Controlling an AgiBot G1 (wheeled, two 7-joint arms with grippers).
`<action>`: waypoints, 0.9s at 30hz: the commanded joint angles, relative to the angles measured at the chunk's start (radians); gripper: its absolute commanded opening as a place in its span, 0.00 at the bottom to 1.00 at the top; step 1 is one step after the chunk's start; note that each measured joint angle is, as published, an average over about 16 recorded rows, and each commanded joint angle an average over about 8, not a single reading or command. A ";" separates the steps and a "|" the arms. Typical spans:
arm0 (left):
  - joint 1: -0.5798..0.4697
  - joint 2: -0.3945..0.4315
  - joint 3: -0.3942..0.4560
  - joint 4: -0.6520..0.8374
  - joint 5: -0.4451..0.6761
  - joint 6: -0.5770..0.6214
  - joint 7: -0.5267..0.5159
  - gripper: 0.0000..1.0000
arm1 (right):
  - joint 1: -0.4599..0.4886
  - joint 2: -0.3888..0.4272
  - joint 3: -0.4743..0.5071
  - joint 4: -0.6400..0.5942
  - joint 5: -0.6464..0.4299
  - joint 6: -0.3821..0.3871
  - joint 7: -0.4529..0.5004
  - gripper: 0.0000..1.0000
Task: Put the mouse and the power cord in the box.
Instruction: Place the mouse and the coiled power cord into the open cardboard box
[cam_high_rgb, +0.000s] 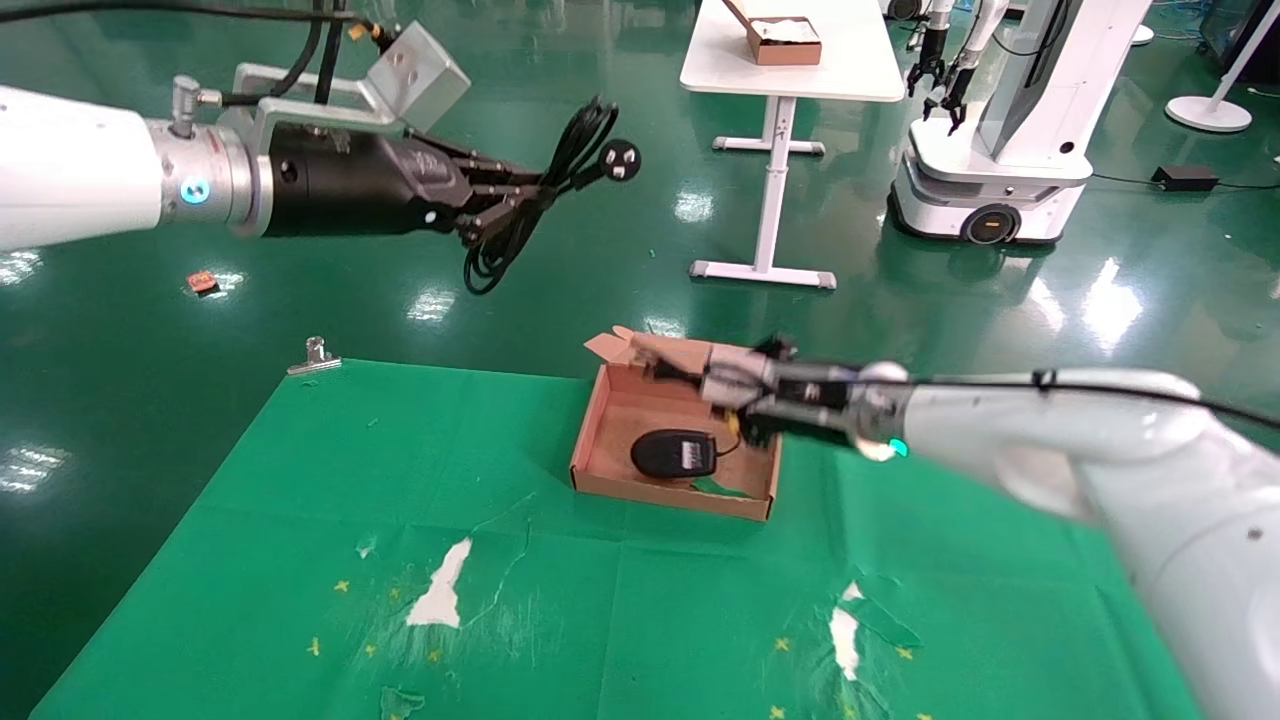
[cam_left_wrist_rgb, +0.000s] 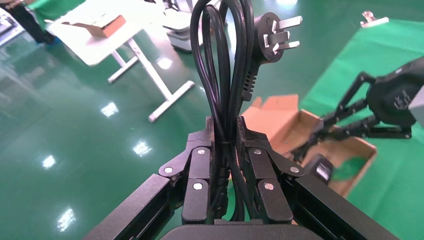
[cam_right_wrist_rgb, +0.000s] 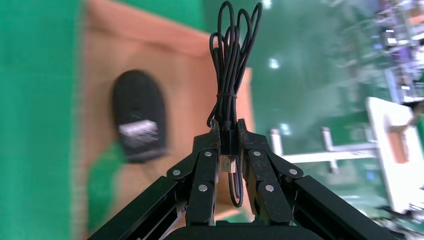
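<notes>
The power cord (cam_high_rgb: 560, 165) is a thick black bundle with a chunky plug (cam_left_wrist_rgb: 272, 37). It hangs high over the floor beyond the table's far left, with my left gripper (cam_high_rgb: 500, 205) shut on it (cam_left_wrist_rgb: 225, 130). The brown box (cam_high_rgb: 620, 410) lies open on the green cloth, and the black mouse (cam_high_rgb: 675, 453) rests inside it, pale label up. Over the box's far side my right gripper (cam_high_rgb: 690, 375) is shut on the mouse's thin bundled cable (cam_right_wrist_rgb: 232, 60), pinched between the fingers (cam_right_wrist_rgb: 228, 127). The mouse (cam_right_wrist_rgb: 139, 117) lies below on the box floor (cam_right_wrist_rgb: 125, 55).
A metal clip (cam_high_rgb: 315, 355) holds the cloth's far left corner. The green cloth has torn white patches (cam_high_rgb: 440, 590) near the front. Beyond, a white table (cam_high_rgb: 790, 70) carries a smaller brown box (cam_high_rgb: 785, 40), and another robot (cam_high_rgb: 1000, 130) stands at the far right.
</notes>
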 joint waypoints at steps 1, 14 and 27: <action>0.006 -0.007 0.003 -0.004 0.004 0.016 0.007 0.00 | -0.026 0.000 -0.006 0.006 0.008 -0.011 0.009 0.54; 0.022 0.030 0.032 -0.025 0.046 0.021 0.039 0.00 | -0.027 0.009 -0.039 0.011 0.039 0.013 0.028 1.00; 0.231 0.119 0.093 -0.268 0.030 -0.148 0.049 0.00 | 0.153 0.105 -0.076 -0.054 -0.016 0.062 -0.119 1.00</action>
